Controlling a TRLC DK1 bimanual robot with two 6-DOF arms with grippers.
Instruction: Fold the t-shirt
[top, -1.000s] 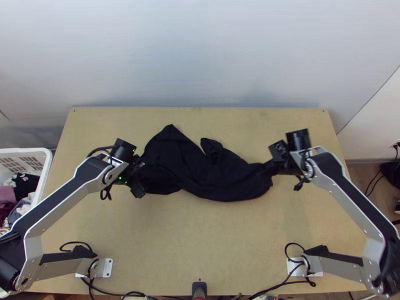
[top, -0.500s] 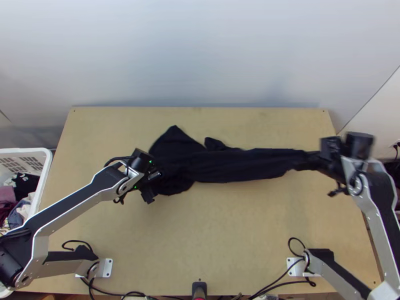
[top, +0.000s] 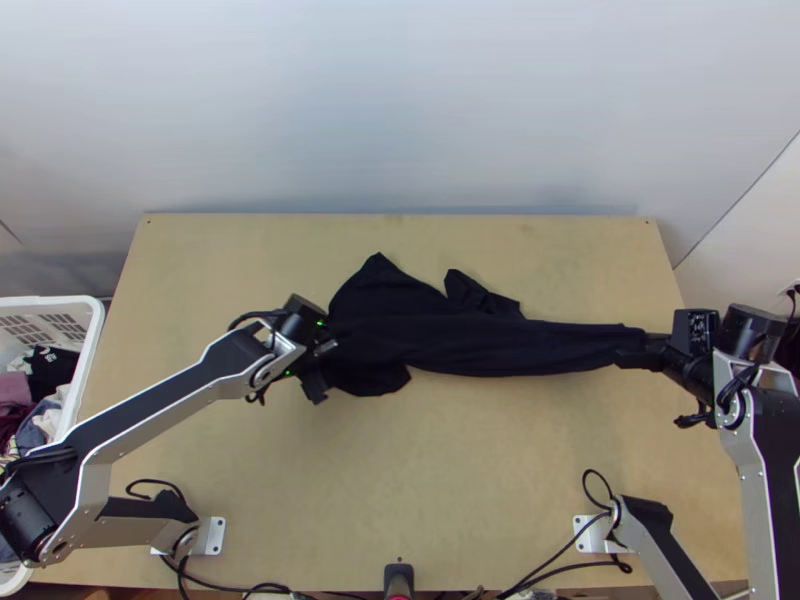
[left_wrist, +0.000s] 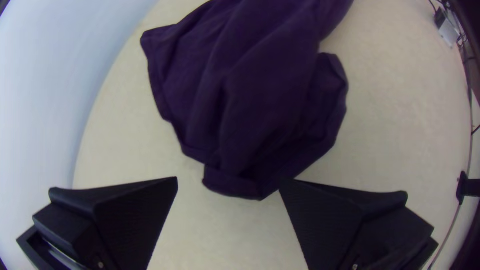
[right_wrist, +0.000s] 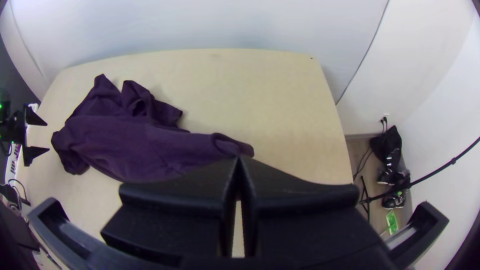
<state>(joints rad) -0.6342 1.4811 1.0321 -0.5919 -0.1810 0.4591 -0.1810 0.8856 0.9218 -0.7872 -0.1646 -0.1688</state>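
Observation:
In the top view my left gripper (top: 318, 362) is at the left end of the dark t-shirt (top: 440, 335), and my right gripper (top: 645, 350) is at its right end, near the table's right edge. The shirt lies bunched and stretched sideways, with two corners sticking out toward the back. Seen in the left wrist view, my left gripper (left_wrist: 228, 185) stands wide open beside the cloth's bunched end (left_wrist: 240, 180). From the right wrist, my right gripper (right_wrist: 239, 159) is closed on a narrow end of the t-shirt (right_wrist: 130, 145).
A white basket (top: 85, 345) with assorted clothes stands off the table's left edge. Bare tabletop (top: 400, 470) stretches between the shirt and the near edge. Cables lie around both arm bases. A pale wall (top: 400, 110) rises behind the table.
My right gripper has moved to the right, drawing the shirt's end along and stretching the cloth. The shirt's left part has slid rightward too. The left gripper has moved right and slightly nearer the front.

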